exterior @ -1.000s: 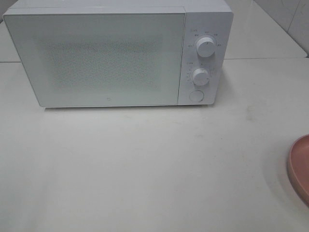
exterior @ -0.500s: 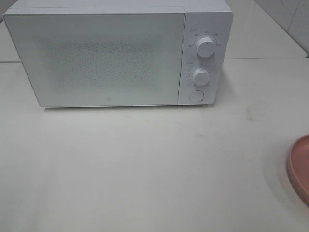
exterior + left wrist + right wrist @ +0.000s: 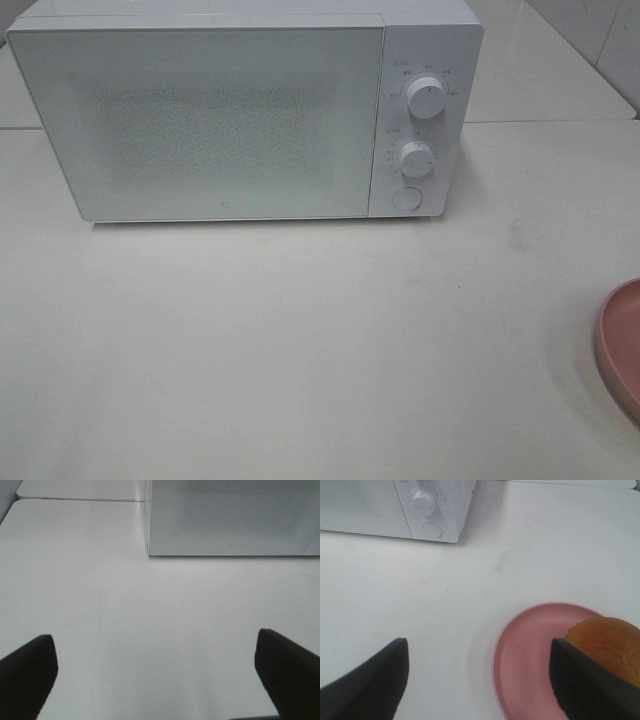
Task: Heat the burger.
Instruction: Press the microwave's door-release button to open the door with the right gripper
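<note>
Only right end effector moved, left end effector (image 3: 155, 639) wide, right end effector (image 3: 479, 644) wide near burger (image 3: 606, 639)

Kitchen-like setup: white microwave (image 3: 245, 110) on pale countertop (image 3: 300, 350), tiled wall (image 3: 600, 40)

One white microwave (image 3: 220, 120) with two knobs, an upper dial (image 3: 426, 98) and a lower dial (image 3: 414, 157), plus one round button (image 3: 406, 198). One pink plate (image 3: 618, 350). One burger (image 3: 607, 642). Two hands: one left hand (image 3: 155, 665), one right hand (image 3: 477, 675). One tabletop (image 3: 300, 350).
</note>
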{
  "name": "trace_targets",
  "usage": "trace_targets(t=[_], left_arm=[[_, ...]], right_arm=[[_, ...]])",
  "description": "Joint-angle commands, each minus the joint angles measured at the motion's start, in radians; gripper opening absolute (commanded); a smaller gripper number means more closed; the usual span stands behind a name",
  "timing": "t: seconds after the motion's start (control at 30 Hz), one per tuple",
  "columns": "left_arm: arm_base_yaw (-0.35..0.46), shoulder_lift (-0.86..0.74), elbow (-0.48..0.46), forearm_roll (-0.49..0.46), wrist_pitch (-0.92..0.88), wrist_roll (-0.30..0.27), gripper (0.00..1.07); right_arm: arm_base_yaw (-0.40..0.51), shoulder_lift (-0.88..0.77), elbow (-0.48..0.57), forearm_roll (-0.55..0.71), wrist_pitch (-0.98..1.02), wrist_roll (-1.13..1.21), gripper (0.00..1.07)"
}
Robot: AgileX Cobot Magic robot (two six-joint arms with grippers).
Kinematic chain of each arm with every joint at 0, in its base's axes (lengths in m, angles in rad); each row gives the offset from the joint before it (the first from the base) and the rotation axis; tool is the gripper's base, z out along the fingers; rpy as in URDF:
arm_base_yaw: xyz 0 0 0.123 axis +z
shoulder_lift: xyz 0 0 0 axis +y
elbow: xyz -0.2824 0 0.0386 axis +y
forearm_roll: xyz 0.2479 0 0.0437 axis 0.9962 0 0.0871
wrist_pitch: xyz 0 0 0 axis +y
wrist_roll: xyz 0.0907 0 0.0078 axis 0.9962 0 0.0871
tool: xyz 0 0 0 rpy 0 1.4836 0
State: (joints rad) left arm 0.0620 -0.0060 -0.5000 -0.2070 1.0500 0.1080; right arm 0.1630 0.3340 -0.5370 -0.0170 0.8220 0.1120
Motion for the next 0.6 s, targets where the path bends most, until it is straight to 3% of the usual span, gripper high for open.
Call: trace_targets(t=[0.03,0.6], left_arm=[[0.005,-0.024,0.002,-0.003,-0.015,-0.004,1.02],[0.005,-0.024,0.002,-0.003,-0.015,-0.004,1.02]], right_arm=[[-0.007,0.039,0.024,0.0,-0.079,-0.008,0.75],[-0.007,0.282,0.086,0.001,-0.43,-0.008,0.75]])
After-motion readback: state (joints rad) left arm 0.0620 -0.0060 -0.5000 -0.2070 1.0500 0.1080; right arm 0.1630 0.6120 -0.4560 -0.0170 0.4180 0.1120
